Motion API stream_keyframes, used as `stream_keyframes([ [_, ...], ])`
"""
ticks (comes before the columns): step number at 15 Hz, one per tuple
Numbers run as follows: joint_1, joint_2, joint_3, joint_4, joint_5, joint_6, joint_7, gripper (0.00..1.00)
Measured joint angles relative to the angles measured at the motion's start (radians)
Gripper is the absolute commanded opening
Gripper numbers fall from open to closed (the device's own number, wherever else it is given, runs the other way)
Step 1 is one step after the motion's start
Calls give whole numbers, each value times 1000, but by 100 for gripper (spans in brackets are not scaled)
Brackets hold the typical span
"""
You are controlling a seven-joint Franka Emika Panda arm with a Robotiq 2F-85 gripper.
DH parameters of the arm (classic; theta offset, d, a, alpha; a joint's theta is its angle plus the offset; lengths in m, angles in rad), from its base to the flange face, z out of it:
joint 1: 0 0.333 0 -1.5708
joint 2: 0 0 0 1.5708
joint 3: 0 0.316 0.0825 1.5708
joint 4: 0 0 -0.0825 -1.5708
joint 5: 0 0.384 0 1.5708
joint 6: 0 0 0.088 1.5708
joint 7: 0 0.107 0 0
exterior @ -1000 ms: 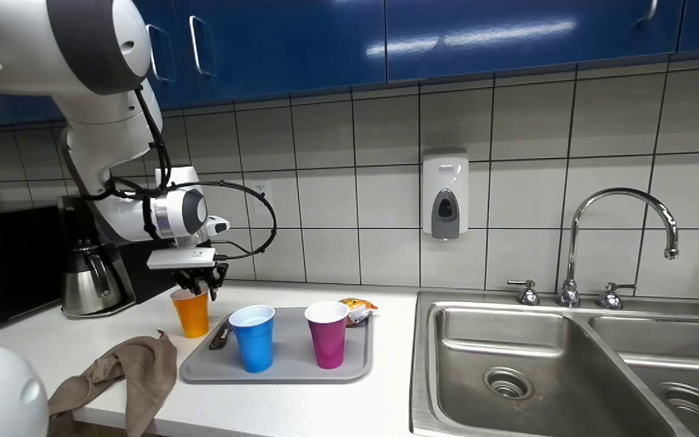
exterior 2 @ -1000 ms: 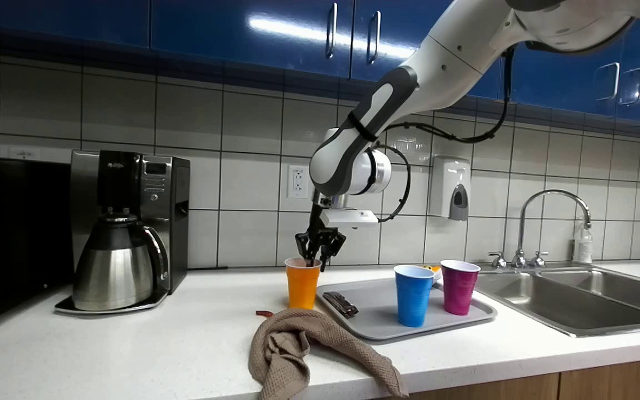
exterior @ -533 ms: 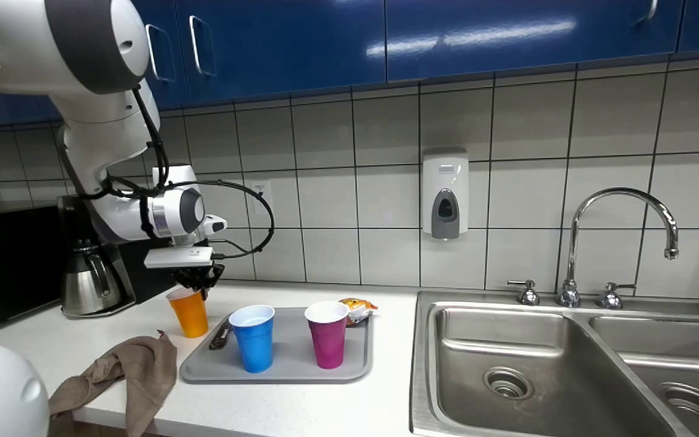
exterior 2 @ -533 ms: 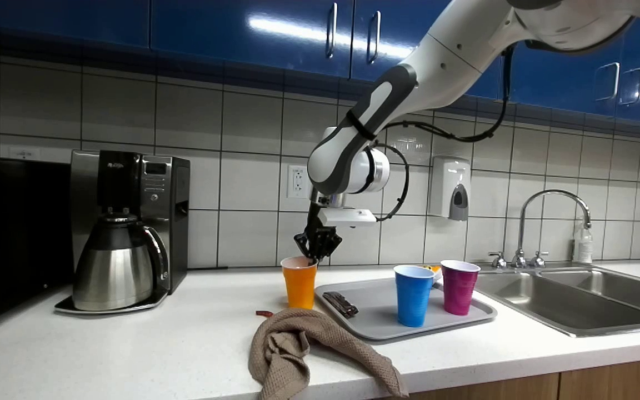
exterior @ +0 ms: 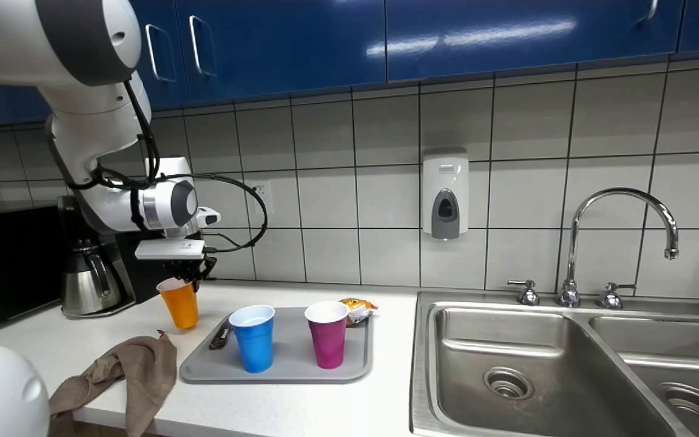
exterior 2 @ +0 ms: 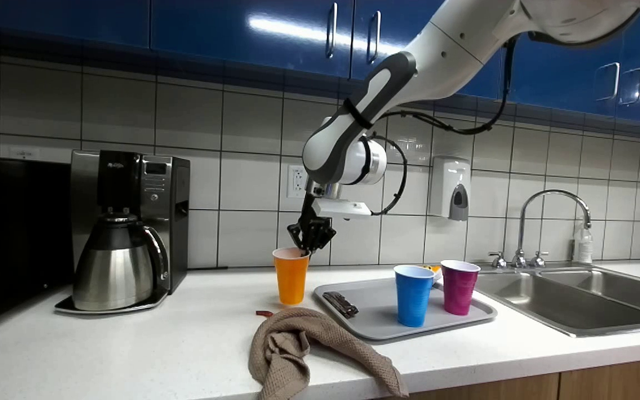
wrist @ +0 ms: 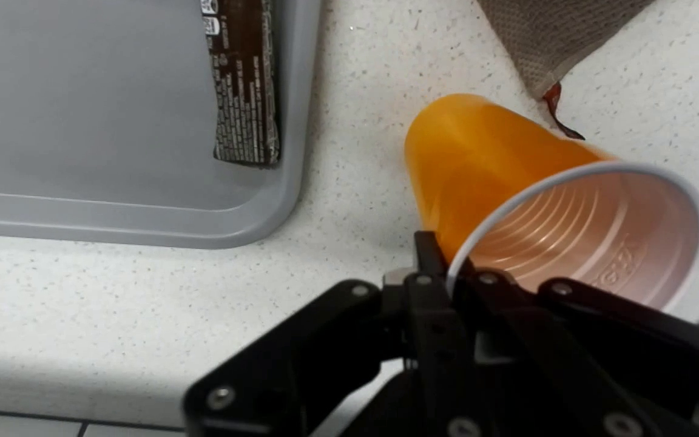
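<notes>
A wide stretch of table (exterior 2: 209,333) gives passage between the coffee maker (exterior 2: 164,211) on the left and the orange cup (exterior 2: 291,280). The cloth (exterior 2: 323,332) obstructs the cup's near side; on the right, the blue cup (exterior 2: 413,297) and magenta cup (exterior 2: 459,289) rise from the tray (exterior 2: 376,300), a narrow gap between them.

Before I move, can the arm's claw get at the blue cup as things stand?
Probably not: the claw is shut on the orange cup and would have to let go first. The blue cup stands upright on the tray, its top uncovered.
</notes>
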Motion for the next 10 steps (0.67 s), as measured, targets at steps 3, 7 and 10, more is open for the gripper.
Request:
stream_keyframes([
  [3, -6, -31, 0, -1, 5, 3, -3, 1],
  [7, -30, -67, -10, -1, 5, 4, -3, 1],
  [10, -55, -79, -26, -2, 5, 4, -3, 1],
])
